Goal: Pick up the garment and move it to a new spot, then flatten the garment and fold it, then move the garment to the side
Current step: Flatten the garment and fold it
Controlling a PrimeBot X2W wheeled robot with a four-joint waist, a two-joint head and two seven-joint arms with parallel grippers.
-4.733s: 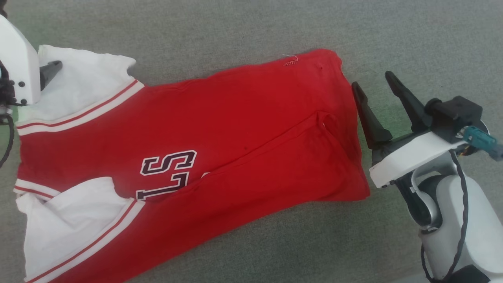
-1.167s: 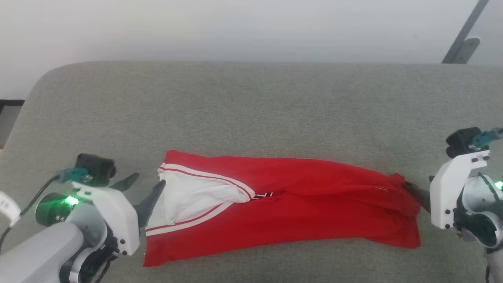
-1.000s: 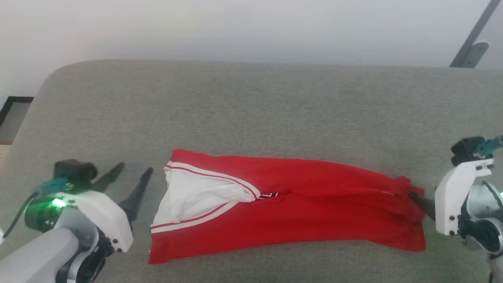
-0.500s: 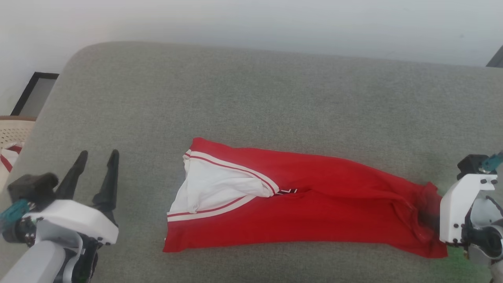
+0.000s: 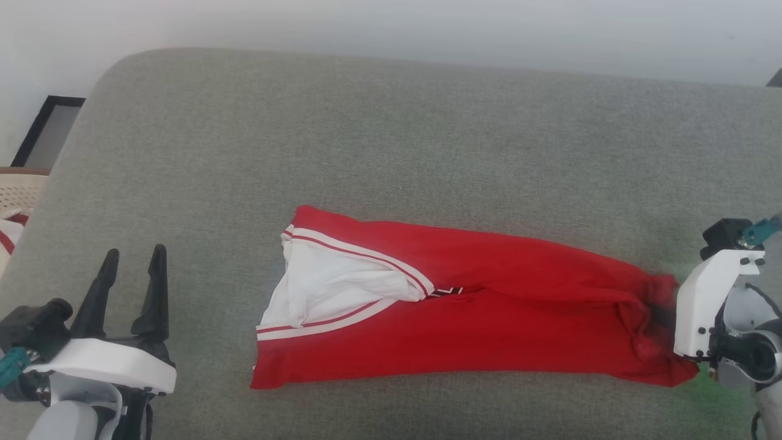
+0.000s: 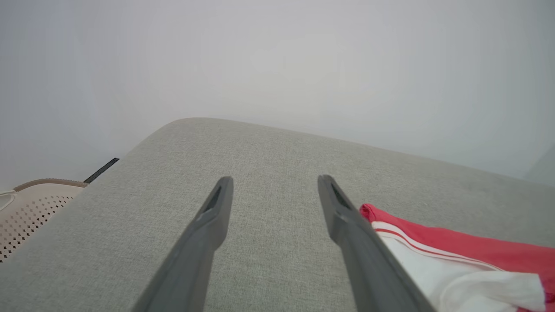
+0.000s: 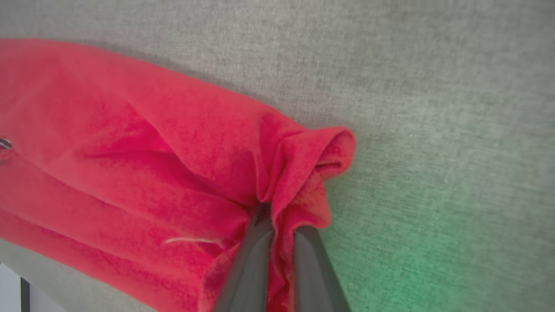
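The garment (image 5: 476, 318), a red jersey folded into a long strip with a white sleeve and striped trim at its left end, lies across the grey cushion (image 5: 391, 140). My right gripper (image 7: 277, 216) is shut on the bunched red hem at the strip's right end, with cloth pinched between its two fingers. In the head view those fingers are buried in the red folds (image 5: 657, 318). My left gripper (image 5: 131, 260) stands open at the lower left, well apart from the sleeve end. The left wrist view has its fingers (image 6: 217, 212) spread over bare cushion, the garment's sleeve (image 6: 455, 273) beside the right finger.
A beige perforated basket (image 5: 18, 195) holding white cloth with red stripes sits off the cushion's left edge; it also appears in the left wrist view (image 6: 30, 203). A pale wall (image 5: 391, 24) rises behind the cushion. Open grey fabric stretches behind the garment.
My right gripper has shut on the garment's right hem, bunching it. The left gripper has drawn back from the sleeve end toward the lower left. The head camera has shifted.
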